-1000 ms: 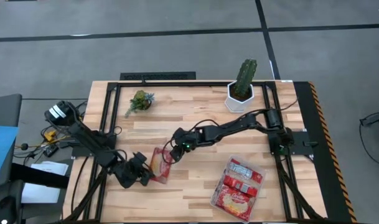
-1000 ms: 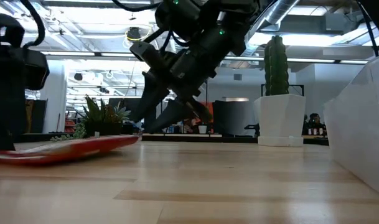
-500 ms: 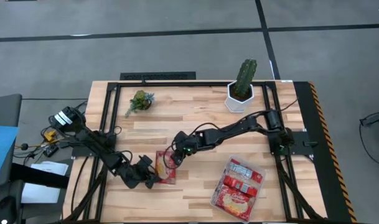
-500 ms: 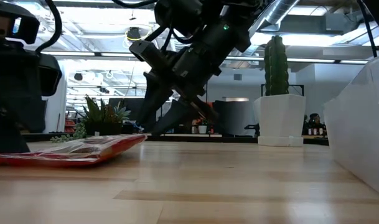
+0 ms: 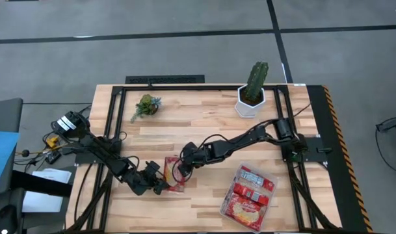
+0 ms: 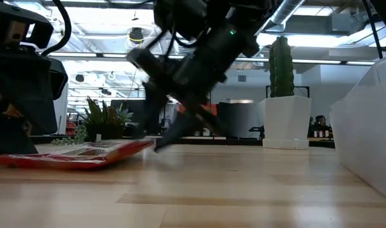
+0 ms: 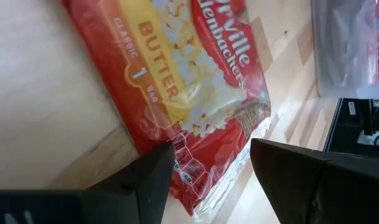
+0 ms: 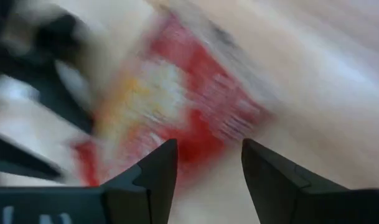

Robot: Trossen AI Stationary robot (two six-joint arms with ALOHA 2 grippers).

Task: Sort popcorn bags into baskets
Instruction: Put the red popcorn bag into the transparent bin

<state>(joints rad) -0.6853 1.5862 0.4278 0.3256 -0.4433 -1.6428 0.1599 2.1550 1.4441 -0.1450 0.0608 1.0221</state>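
One red popcorn bag [image 5: 174, 174] with a yellow popcorn picture lies flat on the wood, its right end slightly raised in the low view [image 6: 78, 154]. My left gripper [image 5: 160, 184] is open at the bag's left end, and its fingers stand on either side of one corner of the bag [image 7: 201, 174]. My right gripper [image 5: 183, 164] is open and hangs low over the bag's right end [image 6: 151, 136], blurred in its own wrist view [image 8: 205, 162]. The clear tray [image 5: 274, 185] at the near right holds several red packets [image 5: 246, 195]. My left gripper stands with its open fingers [image 7: 158, 168] on either side of the bag's corner [image 7: 195, 180], coming in low from the table's left. I cannot tell whether they touch it. The bag lies on the table.
A white hexagonal pot with a cactus [image 5: 251, 97] stands at the far right. A small green plant [image 5: 145, 105] sits at the far left. Bare wood lies between the bag and the tray, and black frame rails run along the table's sides.
My left gripper has moved toward the table's right, up to the bag's left end. The bag has shifted a little to the right and now lies flatter, with more of its top face showing. My right gripper has come down toward the bag's right end and is still moving.
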